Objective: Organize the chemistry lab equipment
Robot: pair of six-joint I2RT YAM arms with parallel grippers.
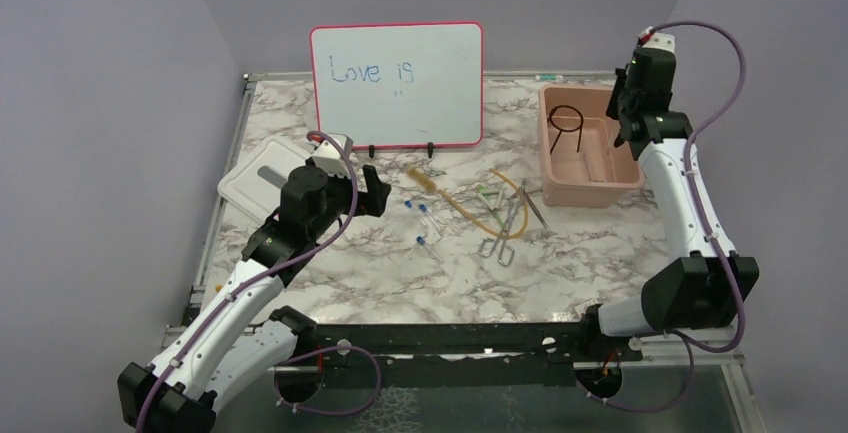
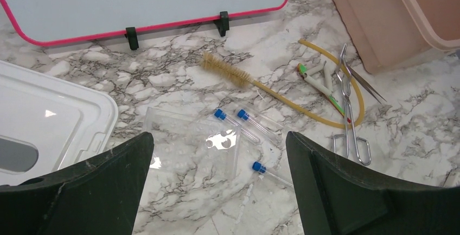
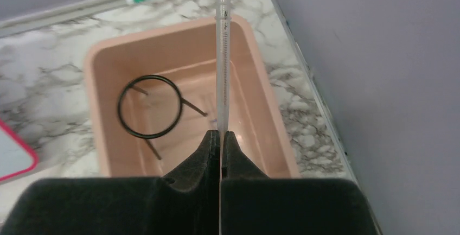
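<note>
Clamping right fingers (image 3: pixel 190 164) on thin clear pipette (image 3: pixel 221 56) above pink bin (image 3: pixel 163 48), hovering left fingers (image 2: pixel 97 191) spread wide over blue-capped tubes (image 2: pixel 247 119).

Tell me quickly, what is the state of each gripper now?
Left gripper: open, holding nothing.
Right gripper: closed on a thin clear graduated pipette.

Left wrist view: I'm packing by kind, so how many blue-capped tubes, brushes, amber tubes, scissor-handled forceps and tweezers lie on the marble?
blue-capped tubes: 3
brush: 1
amber tube: 1
scissor-handled forceps: 1
tweezers: 1
Total: 7
</note>
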